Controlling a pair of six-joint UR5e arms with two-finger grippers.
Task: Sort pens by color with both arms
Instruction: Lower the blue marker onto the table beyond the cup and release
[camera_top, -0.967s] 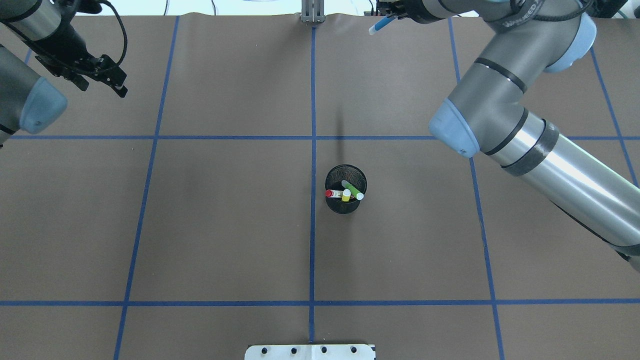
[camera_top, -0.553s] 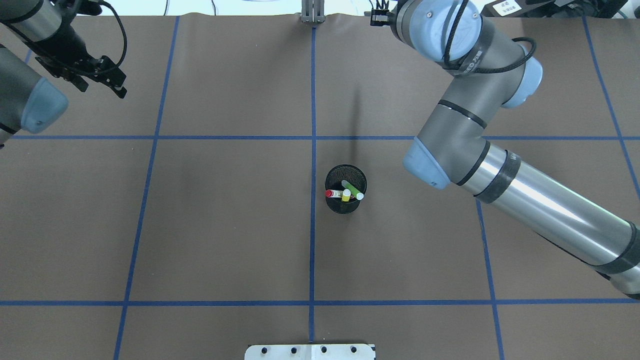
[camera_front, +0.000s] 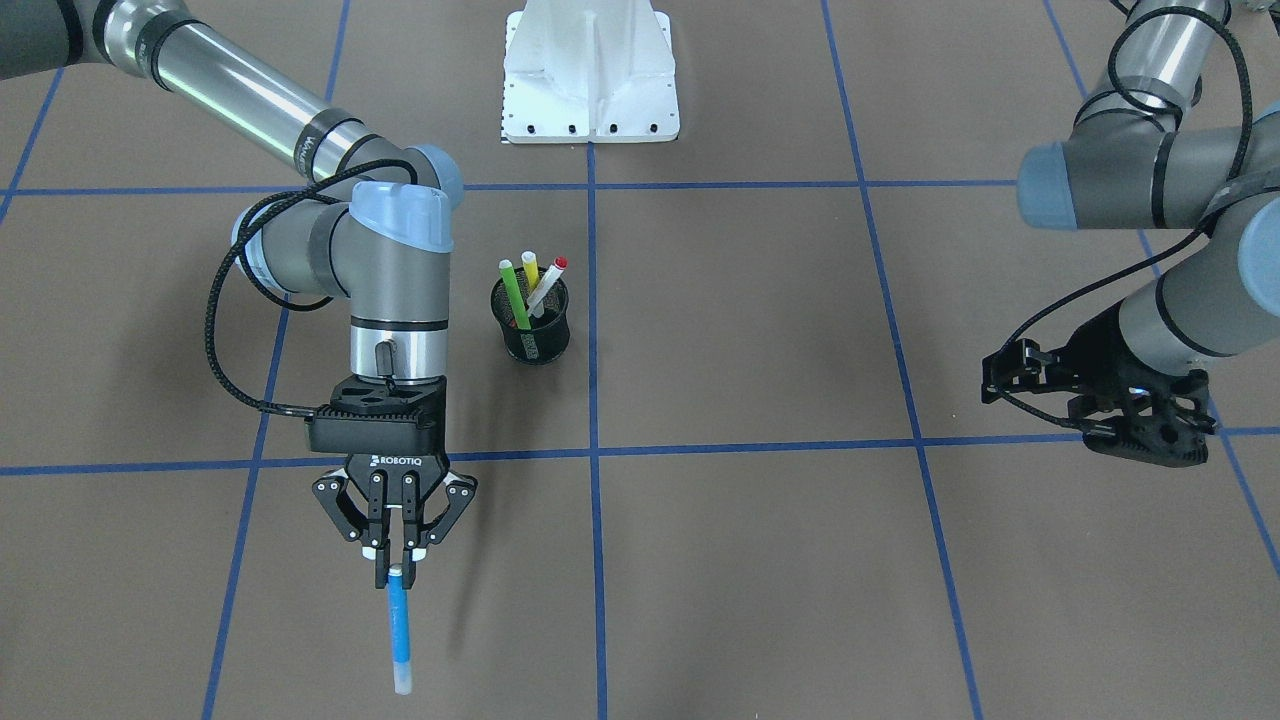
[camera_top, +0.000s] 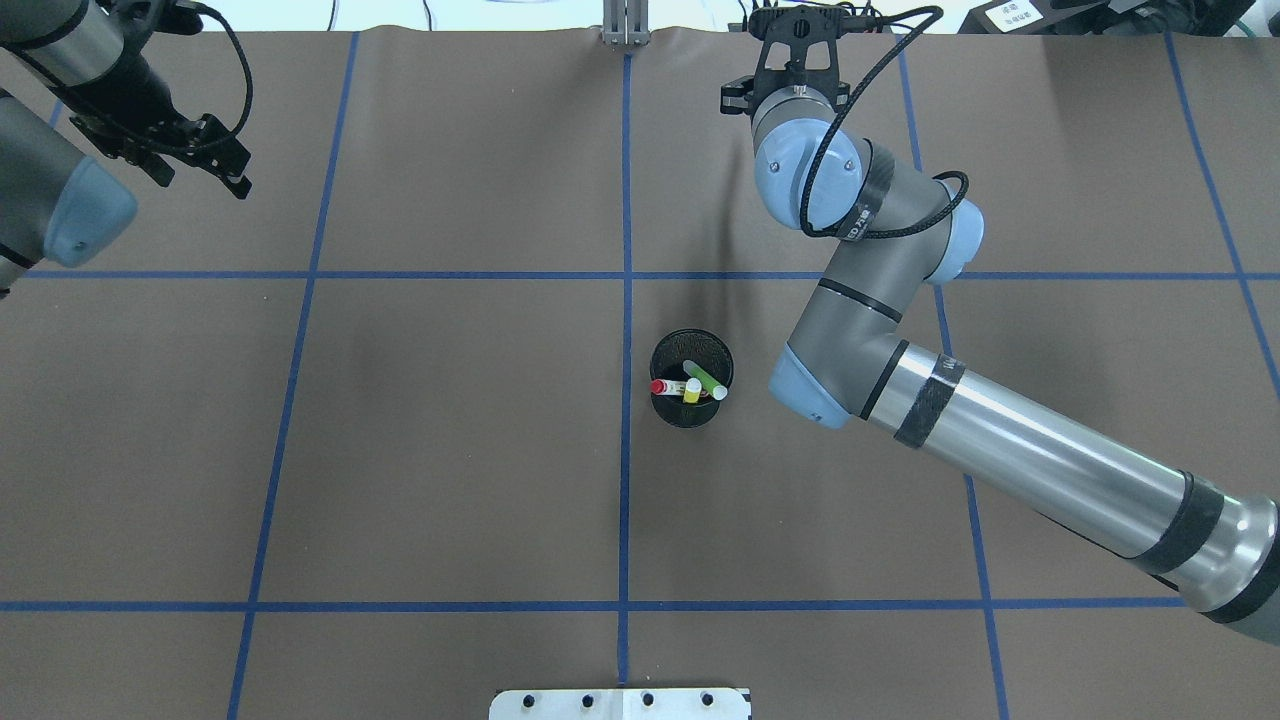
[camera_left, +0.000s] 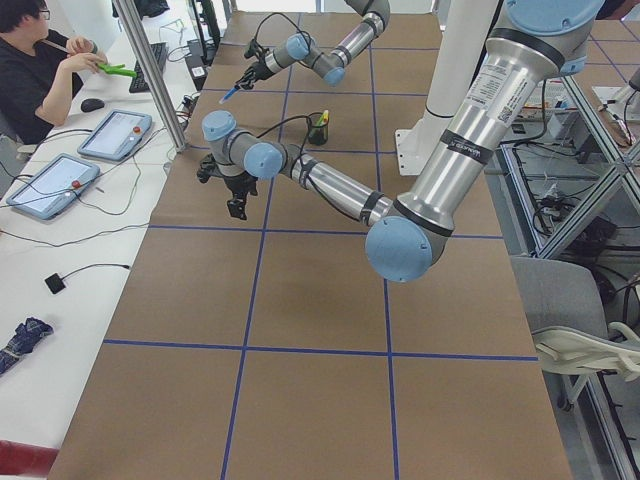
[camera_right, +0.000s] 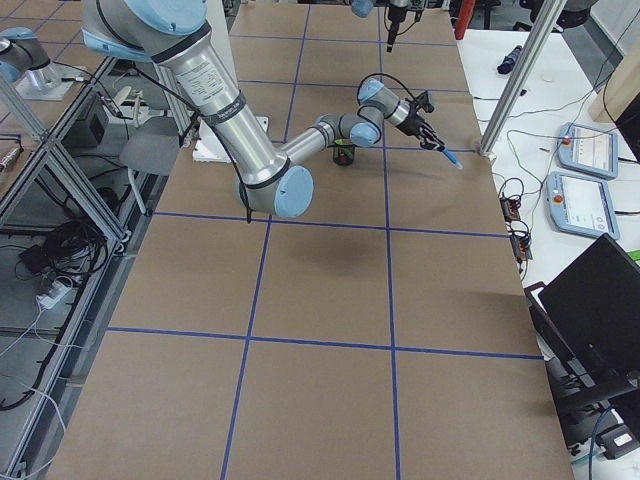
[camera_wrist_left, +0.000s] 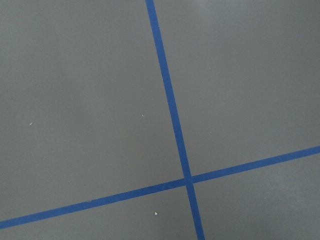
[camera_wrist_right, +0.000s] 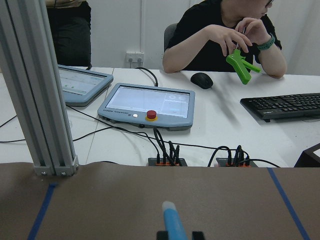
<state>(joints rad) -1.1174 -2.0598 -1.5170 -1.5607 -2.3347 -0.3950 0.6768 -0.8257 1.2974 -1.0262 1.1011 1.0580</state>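
Observation:
My right gripper is shut on the top end of a blue pen, which points toward the table's far edge, well above the table. The pen also shows in the right wrist view. In the overhead view the gripper sits at the far edge and hides the pen. A black mesh cup near the table's middle holds the green pen, the yellow pen and the white red-capped pen. My left gripper hovers open and empty over the far left of the table.
The white pedestal base stands at the robot's edge. An aluminium post rises at the far edge. Beyond it is a desk with tablets, cables and operators. Blue tape lines grid the brown table cover.
The right arm's elbow and wrist have swung left and the wrist has turned, so the blue pen no longer shows from overhead. The left arm has barely moved.

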